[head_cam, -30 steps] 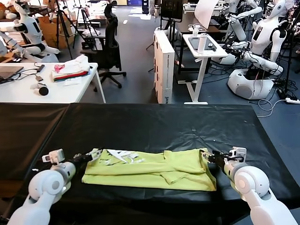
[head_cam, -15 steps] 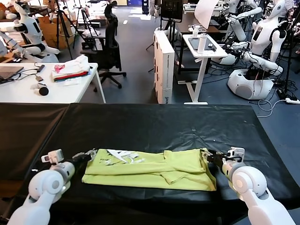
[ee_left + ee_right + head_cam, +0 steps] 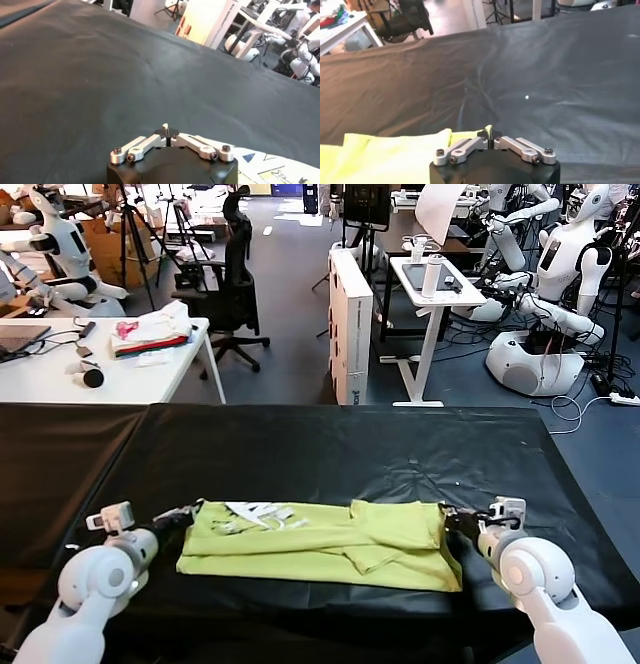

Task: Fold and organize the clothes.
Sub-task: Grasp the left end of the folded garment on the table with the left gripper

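The lime-yellow T-shirt (image 3: 320, 546) lies folded into a long strip across the near part of the black table (image 3: 350, 449), with its white print (image 3: 255, 514) near the left end. My left gripper (image 3: 186, 515) is shut on the shirt's left end; in the left wrist view (image 3: 165, 129) a pale bit of cloth is pinched between the jaws, and printed cloth (image 3: 272, 170) shows beside it. My right gripper (image 3: 449, 519) is shut on the shirt's right end, and the right wrist view (image 3: 489, 132) shows yellow cloth (image 3: 385, 155) pinched in the jaws.
The black table's far edge runs across the middle of the head view. Behind it stand a white desk (image 3: 60, 379) with a white, pink and red cloth pile (image 3: 150, 332), an office chair (image 3: 232, 294), a white box (image 3: 350, 324) and other robots (image 3: 560, 274).
Both grippers have just closed on the shirt's ends. The shirt now lies flatter and straighter along its far edge.
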{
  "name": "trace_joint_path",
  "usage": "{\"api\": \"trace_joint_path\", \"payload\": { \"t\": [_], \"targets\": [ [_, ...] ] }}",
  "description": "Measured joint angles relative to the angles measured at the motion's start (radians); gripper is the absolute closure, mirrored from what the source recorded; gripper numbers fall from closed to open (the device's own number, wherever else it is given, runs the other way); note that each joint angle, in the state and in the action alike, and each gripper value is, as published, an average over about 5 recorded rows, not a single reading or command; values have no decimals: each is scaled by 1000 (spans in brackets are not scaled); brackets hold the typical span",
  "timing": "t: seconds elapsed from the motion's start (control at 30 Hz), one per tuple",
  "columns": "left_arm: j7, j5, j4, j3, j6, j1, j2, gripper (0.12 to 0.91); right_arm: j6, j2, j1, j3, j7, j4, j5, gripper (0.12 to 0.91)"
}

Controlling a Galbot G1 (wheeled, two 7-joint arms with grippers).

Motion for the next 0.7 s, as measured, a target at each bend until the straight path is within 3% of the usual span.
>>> {"api": "trace_joint_path", "payload": {
  "t": [0.23, 0.43, 0.5, 0.57, 0.7],
  "targets": [
    [0, 2, 13, -4, -14, -4, -4, 881, 27, 14, 0, -4, -6, -8, -8, 875],
    [25, 16, 21, -3, -38, -10, -6, 881, 86, 13, -6, -5, -63, -11, -27, 855],
    [36, 23, 23, -3, -45, -12, -4, 870, 117, 9, -12, -4, -95, -7, -32, 783],
    [45, 26, 24, -3, -50, -16, -1, 811, 150, 4, -19, -3, -129, -1, -34, 657],
    [48, 27, 28, -3, -59, -21, 11, 581, 207, -7, -29, -4, -178, 9, -40, 410]
  ]
}}
